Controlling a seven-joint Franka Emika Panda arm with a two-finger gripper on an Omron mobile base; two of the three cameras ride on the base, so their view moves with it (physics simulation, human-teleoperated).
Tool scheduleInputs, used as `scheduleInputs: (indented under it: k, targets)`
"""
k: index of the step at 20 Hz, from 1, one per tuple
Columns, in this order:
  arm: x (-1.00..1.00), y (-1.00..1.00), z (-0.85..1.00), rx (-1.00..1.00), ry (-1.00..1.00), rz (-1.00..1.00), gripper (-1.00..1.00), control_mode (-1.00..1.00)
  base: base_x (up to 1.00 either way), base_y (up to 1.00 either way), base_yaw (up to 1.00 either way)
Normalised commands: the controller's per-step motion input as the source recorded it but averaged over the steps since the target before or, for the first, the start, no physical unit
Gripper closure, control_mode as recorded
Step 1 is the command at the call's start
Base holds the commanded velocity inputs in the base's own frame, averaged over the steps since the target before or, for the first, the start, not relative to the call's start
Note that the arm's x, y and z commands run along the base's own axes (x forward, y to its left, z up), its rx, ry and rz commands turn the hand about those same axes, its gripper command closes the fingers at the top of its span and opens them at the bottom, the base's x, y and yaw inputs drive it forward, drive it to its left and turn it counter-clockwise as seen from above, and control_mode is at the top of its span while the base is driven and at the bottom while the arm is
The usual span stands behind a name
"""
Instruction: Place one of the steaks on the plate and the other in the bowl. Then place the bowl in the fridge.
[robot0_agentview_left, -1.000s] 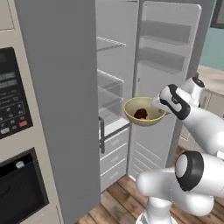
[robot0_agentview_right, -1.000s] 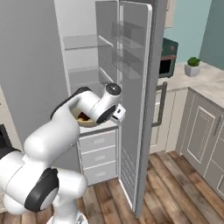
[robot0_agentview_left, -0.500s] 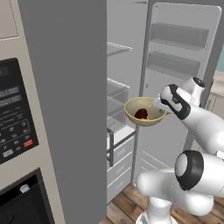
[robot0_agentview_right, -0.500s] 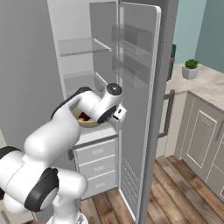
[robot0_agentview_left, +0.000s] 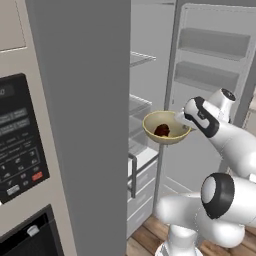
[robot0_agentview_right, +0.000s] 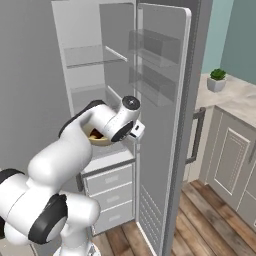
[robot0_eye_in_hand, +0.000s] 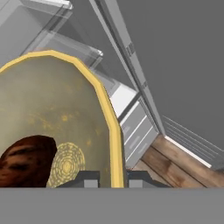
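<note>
While the white arm crosses the right base view, it hides most of the bowl, leaving a sliver of yellow rim and a little of the inside showing under the wrist. The left base view gives the clearer look: the mottled olive-gold bowl hangs in the air in front of the open fridge, level with the glass shelves and above the white drawers, resting on nothing. A dark reddish-brown seared steak lies inside it, near the bottom.

The gripper meets the bowl at its right rim in that view, and the hand itself covers the spot where finger and rim join. From the hand view, the gripper is pinched shut on the bowl's yellow rim, one dark tip on the inner side and one on the outer side, with both tips cut off at the bottom. The steak sits inside the bowl, to the left of the tips, partly cut by the frame edge.

The fridge's closed left door fills the near side of the left base view and blocks part of the interior. The open right door stands edge-on in the right base view, with its door bins faint and hard to make out.
</note>
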Motion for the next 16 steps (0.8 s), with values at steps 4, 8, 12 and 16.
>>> scheduleInputs:
  k: [4, 8, 12, 16]
  targets:
    - [0.0, 0.0, 0.0, 0.0, 0.0, 0.0, 1.0, 1.0, 0.45, 0.01, -0.01]
    - [0.0, 0.0, 0.0, 0.0, 0.0, 0.0, 1.0, 1.0, 0.33, 0.0, 0.0]
    - [0.0, 0.0, 0.0, 0.0, 0.0, 0.0, 1.0, 1.0, 0.13, 0.0, 0.0]
    - [0.22, 0.0, -0.16, 0.0, -0.04, -0.05, 1.0, -1.0, 0.0, 0.0, 0.0]
